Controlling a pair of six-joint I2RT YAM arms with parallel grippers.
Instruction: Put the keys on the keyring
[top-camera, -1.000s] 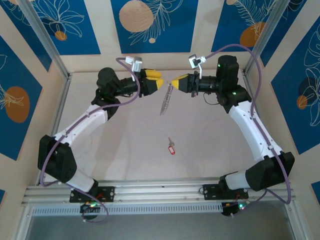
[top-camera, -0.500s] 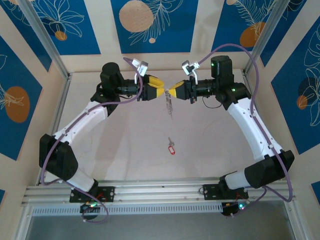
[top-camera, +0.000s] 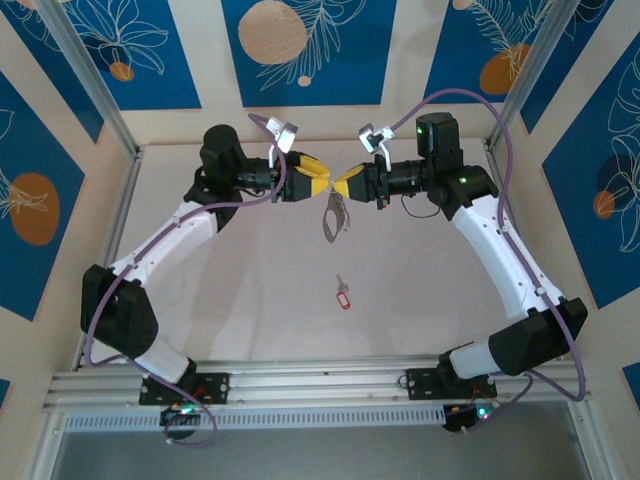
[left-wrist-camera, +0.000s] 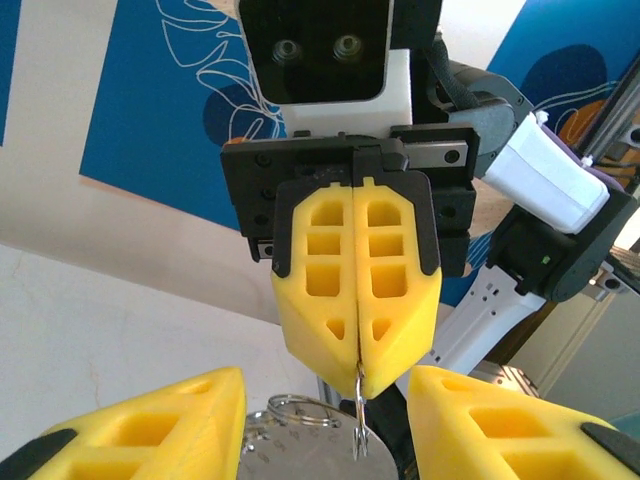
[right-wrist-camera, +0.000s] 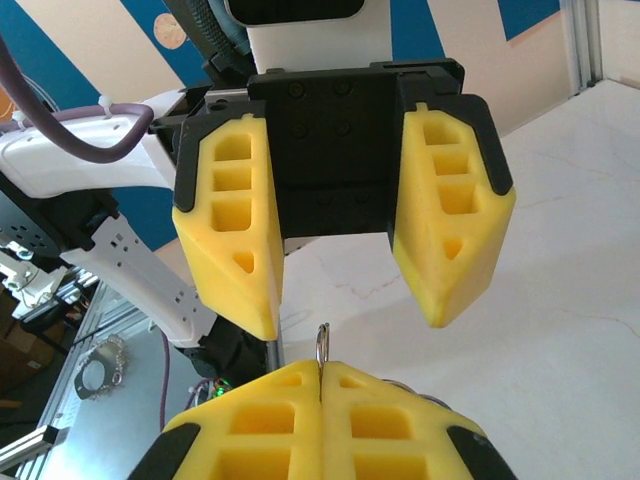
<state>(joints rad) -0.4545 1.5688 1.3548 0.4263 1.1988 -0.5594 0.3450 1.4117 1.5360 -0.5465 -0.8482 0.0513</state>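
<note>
pinches the keyring (top-camera: 336, 215) tight in the right gripper (left-wrist-camera: 360, 375), up above the desk (top-camera: 250, 260). holds the left gripper (right-wrist-camera: 350, 318) spread wide, just beside. shows the keys (top-camera: 344, 296) lying on the desk, well apart.

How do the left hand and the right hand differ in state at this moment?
The left hand is open, fingers wide apart; the right hand is shut. The left hand grips nothing; the right hand pinches the keyring, which hangs below it. Both have yellow fingers and face each other above the table.
</note>
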